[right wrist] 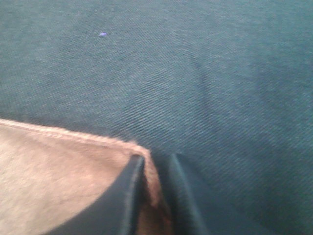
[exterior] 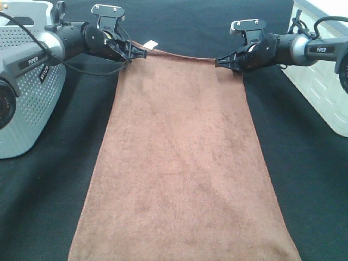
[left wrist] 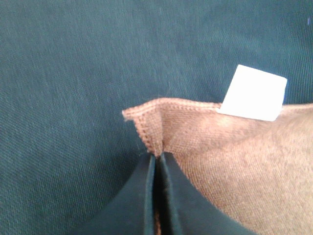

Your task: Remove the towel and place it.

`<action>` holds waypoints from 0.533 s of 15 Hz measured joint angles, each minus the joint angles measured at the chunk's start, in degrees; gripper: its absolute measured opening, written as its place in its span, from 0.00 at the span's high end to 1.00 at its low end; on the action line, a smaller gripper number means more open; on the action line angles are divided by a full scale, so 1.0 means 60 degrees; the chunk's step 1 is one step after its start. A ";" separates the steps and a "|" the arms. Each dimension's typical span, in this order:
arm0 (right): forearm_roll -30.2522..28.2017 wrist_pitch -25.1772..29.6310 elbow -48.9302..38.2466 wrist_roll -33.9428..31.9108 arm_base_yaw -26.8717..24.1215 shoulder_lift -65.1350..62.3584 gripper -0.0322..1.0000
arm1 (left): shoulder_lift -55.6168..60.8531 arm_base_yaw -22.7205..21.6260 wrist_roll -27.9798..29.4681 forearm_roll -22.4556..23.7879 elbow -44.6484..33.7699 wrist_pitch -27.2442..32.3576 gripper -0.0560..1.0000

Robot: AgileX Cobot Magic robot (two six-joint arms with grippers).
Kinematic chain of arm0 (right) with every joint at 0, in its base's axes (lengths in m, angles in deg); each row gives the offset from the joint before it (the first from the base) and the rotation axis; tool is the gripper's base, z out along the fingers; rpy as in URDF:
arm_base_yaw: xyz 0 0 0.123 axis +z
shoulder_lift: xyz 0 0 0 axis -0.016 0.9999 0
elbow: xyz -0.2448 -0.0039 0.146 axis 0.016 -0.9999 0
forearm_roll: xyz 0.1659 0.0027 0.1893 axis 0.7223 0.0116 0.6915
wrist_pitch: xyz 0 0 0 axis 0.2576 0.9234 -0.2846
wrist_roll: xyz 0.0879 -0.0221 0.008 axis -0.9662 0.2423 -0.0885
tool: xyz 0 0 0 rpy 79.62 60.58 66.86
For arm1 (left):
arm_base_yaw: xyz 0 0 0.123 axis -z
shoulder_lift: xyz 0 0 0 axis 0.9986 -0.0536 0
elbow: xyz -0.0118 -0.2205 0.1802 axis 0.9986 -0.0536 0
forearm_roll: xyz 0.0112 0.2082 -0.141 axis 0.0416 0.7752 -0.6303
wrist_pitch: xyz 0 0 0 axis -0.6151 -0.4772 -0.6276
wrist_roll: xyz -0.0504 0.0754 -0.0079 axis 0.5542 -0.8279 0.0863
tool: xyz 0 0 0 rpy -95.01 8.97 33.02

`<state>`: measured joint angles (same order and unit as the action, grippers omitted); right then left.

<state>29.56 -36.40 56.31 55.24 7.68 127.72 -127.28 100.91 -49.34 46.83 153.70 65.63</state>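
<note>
The brown towel (exterior: 185, 163) lies flat and lengthwise on the black tabletop, running from the far side to the near edge of the exterior view. Its white tag (exterior: 150, 43) sticks out at the far left corner. My left gripper (exterior: 142, 53) is shut on that corner; in the left wrist view its jaws (left wrist: 157, 156) press together on the towel's (left wrist: 234, 156) stitched hem beside the tag (left wrist: 254, 93). At the far right corner, my right gripper (exterior: 218, 63) has its jaws (right wrist: 154, 159) slightly apart, with the towel's (right wrist: 49, 171) edge lying loose in the gap.
A grey perforated basket (exterior: 32, 109) stands at the left edge behind the left arm. A white lattice basket (exterior: 321, 81) stands at the right edge under the right arm. Black cloth (exterior: 49, 206) covers the table on both sides of the towel.
</note>
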 joint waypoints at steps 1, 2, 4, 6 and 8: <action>0.0000 -0.0076 0.0000 0.0000 -0.0019 0.0000 0.69 | 0.0000 0.0000 0.0000 0.0000 0.0000 -0.0029 0.94; 0.0000 -0.0124 0.0000 0.0000 -0.0057 0.0000 0.62 | -0.0010 0.0000 0.0000 0.0000 0.0000 -0.0067 0.94; -0.0010 -0.0181 0.0000 0.0000 -0.0153 0.0000 0.48 | -0.0019 0.0000 0.0000 0.0000 0.0000 -0.0076 0.94; -0.0019 -0.0306 0.0000 0.0000 -0.0248 0.0000 0.41 | -0.0057 0.0000 0.0000 0.0010 0.0000 -0.0124 0.94; -0.0019 -0.0401 0.0057 0.0000 -0.0353 0.0000 0.40 | -0.0067 0.0000 0.0000 0.0019 0.0000 -0.0134 0.94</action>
<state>29.45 -38.80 56.66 55.24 5.56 127.72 -127.68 100.91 -49.34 46.95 153.70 64.82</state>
